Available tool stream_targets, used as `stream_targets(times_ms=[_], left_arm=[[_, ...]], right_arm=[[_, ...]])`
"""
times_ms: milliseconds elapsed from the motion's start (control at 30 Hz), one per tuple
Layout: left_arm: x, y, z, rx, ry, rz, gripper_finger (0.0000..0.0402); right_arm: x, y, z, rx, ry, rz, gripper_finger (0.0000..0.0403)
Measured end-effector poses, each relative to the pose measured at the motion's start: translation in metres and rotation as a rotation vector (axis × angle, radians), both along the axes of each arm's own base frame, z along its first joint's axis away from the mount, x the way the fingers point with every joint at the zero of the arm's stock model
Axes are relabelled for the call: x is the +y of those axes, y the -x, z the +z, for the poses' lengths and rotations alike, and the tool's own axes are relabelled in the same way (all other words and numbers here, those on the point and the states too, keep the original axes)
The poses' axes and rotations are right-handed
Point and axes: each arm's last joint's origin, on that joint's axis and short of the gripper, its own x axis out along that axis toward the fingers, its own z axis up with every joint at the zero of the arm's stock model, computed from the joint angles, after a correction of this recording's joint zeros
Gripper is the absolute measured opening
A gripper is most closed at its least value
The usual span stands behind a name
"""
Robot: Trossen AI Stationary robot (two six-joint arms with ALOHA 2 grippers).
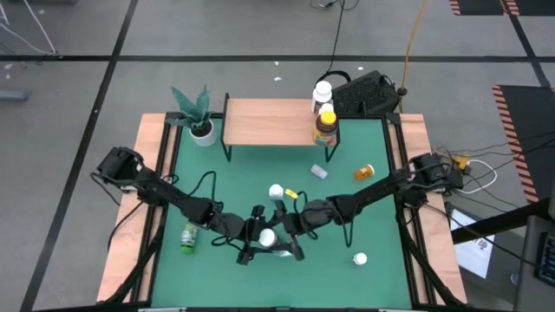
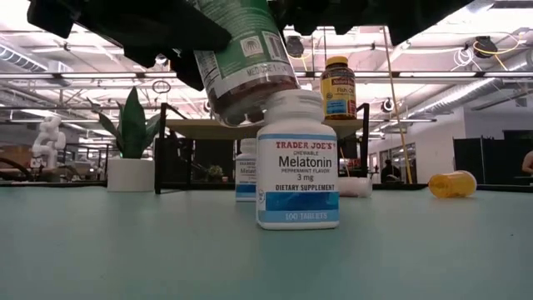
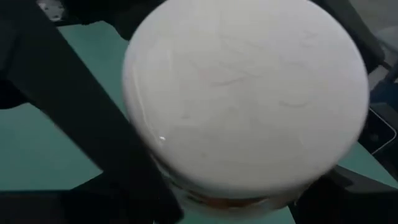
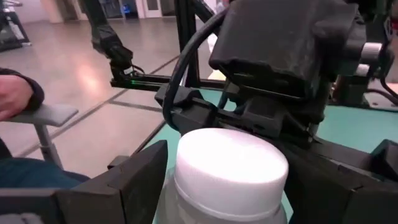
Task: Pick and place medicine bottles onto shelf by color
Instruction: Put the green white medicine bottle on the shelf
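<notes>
Both grippers meet near the table's front centre. The left gripper (image 1: 253, 236) clasps a white-capped bottle (image 4: 230, 165) and the right gripper is open around it, seemingly readying shelf (image 1: 269, 122) placement.

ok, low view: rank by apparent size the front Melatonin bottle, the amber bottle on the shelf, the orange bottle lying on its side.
1. Melatonin bottle, largest, but it stands nearest the camera.
2. Amber bottle on the shelf.
3. Orange bottle.
The last two look close; both are farther off, so unsure.
</notes>
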Motion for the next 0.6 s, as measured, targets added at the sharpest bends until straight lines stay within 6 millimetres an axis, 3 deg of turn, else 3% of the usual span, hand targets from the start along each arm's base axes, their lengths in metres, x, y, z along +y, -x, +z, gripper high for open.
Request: stream_targets(times_ms=[133, 300, 467, 600], left_arm=[[0.0004, 0.0001, -0.0005, -0.006, -0.023, 0.043, 0.0269], [0.0019, -0.0001, -0.0010, -0.002, -0.021, 0.077, 0.0273], [-0.0002, 0.0008, -0.0011, -0.004, -0.014, 0.079, 0.0308], [-0.0003, 0.0026, -0.0050, 0.027, 0.000, 0.090, 0.0345]], right_arm=[[-0.0019, 0.0033, 0.0024, 0.047, 0.012, -0.036, 0.0272], [-0.0036, 0.0055, 0.0043, 0.084, -0.003, -0.051, 0.0231], [-0.0036, 0.0057, 0.0034, 0.089, 0.006, -0.044, 0.0227], [-0.0056, 0.0058, 0.0055, 0.053, 0.038, 0.138, 0.0227]])
